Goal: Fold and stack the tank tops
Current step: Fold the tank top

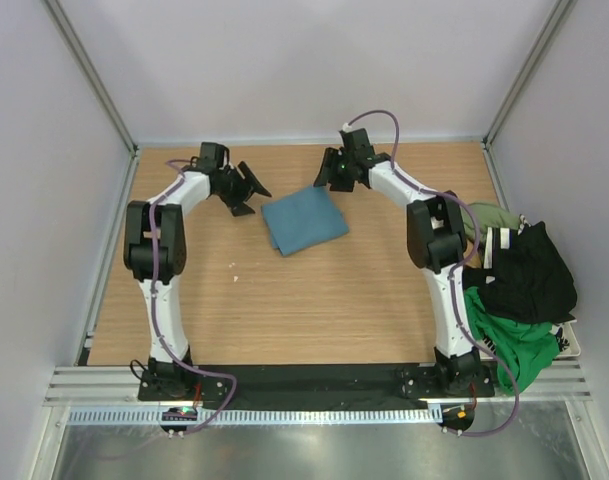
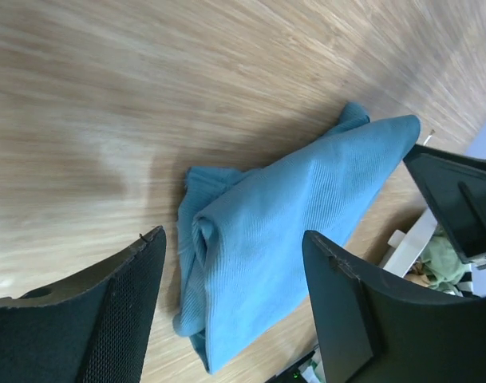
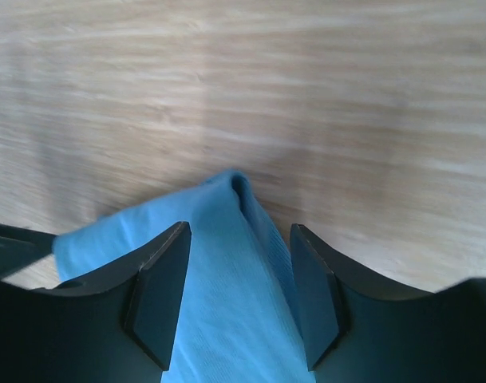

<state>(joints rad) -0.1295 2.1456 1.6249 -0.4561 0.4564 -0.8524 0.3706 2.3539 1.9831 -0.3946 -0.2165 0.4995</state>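
The teal blue tank top (image 1: 303, 220) lies folded into a small rectangle at the back middle of the table. My left gripper (image 1: 246, 191) is open just left of it; in the left wrist view the folded top (image 2: 290, 231) lies between the fingers, below them. My right gripper (image 1: 327, 173) is open above the top's far right corner; the right wrist view shows that corner (image 3: 235, 263) between the open fingers. A pile of other tank tops, black (image 1: 529, 275), green (image 1: 514, 345) and olive (image 1: 489, 220), sits at the right edge.
The pile rests on a white tray (image 1: 572, 340) at the table's right side. White walls and metal frame posts enclose the table on three sides.
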